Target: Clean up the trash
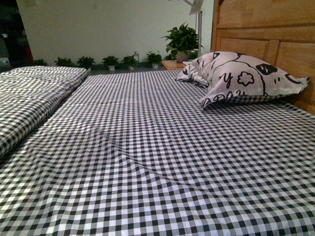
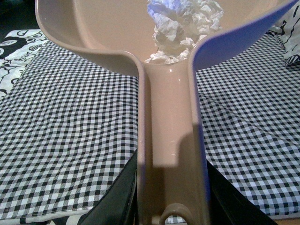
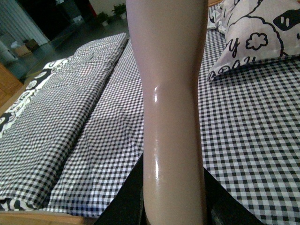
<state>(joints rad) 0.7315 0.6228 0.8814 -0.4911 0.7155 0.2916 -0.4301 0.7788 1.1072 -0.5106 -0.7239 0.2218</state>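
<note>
In the left wrist view my left gripper (image 2: 171,206) is shut on the handle of the pinkish-beige dustpan (image 2: 168,140). The trash (image 2: 185,26), a crumpled white wad of tissue paper, lies inside the pan where the handle meets it. The pan is held above the checked bed. In the right wrist view my right gripper (image 3: 172,211) is shut on the pinkish-beige brush handle (image 3: 171,93), which runs up out of the picture; its bristles are out of view. Neither gripper, the dustpan nor the trash shows in the front view.
A black-and-white checked bedsheet (image 1: 147,147) fills the front view. A white patterned pillow (image 1: 241,76) leans on the wooden headboard (image 1: 266,34) at the right. A folded checked quilt (image 1: 29,98) lies at the left. Potted plants (image 1: 110,61) line the far wall.
</note>
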